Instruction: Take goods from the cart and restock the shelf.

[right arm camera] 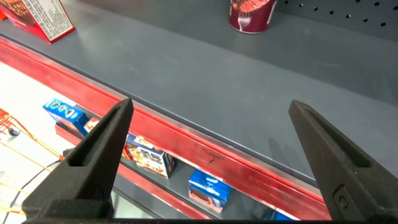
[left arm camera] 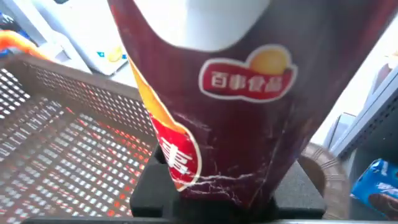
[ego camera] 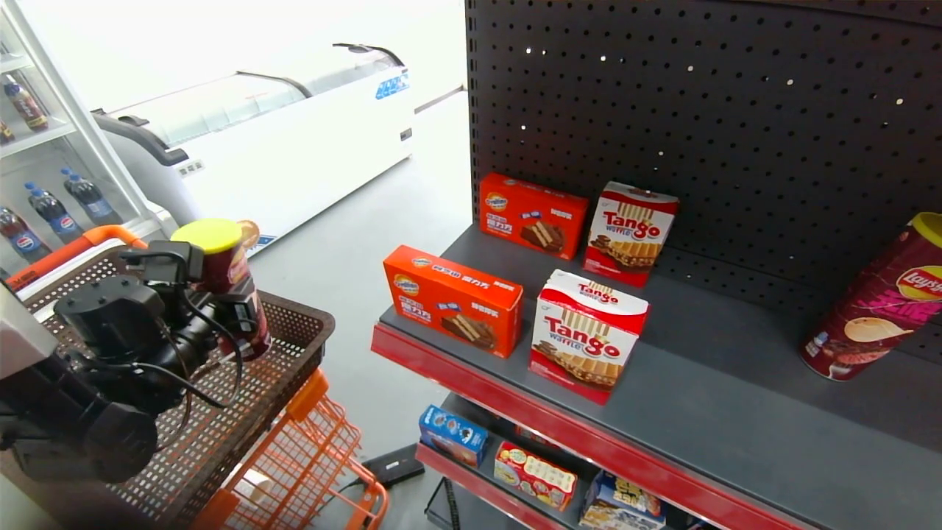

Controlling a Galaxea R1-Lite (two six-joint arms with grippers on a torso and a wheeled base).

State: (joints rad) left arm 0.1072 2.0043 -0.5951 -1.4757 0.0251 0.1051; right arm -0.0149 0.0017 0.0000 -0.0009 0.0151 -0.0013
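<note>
My left gripper (ego camera: 224,294) is shut on a dark red chip can with a yellow lid (ego camera: 224,269), held upright above the brown basket (ego camera: 294,324) of the orange cart (ego camera: 309,449). The same can (left arm camera: 217,112) shows close up in the left wrist view, over the basket's mesh (left arm camera: 56,143). My right gripper (right arm camera: 211,162) is open with nothing between its fingers, hovering off the front of the grey shelf (right arm camera: 205,81) and its red edge (right arm camera: 186,140). A second chip can (ego camera: 876,302) stands tilted at the shelf's back right, also seen as the can (right arm camera: 252,14) from the right wrist.
Two orange biscuit boxes (ego camera: 452,298) (ego camera: 533,215) and two red-white wafer boxes (ego camera: 589,335) (ego camera: 631,232) stand on the shelf's left part. A black pegboard (ego camera: 699,96) backs it. Snack boxes (ego camera: 533,475) fill the lower shelf. A white chest freezer (ego camera: 280,140) and drinks fridge (ego camera: 44,169) stand behind the cart.
</note>
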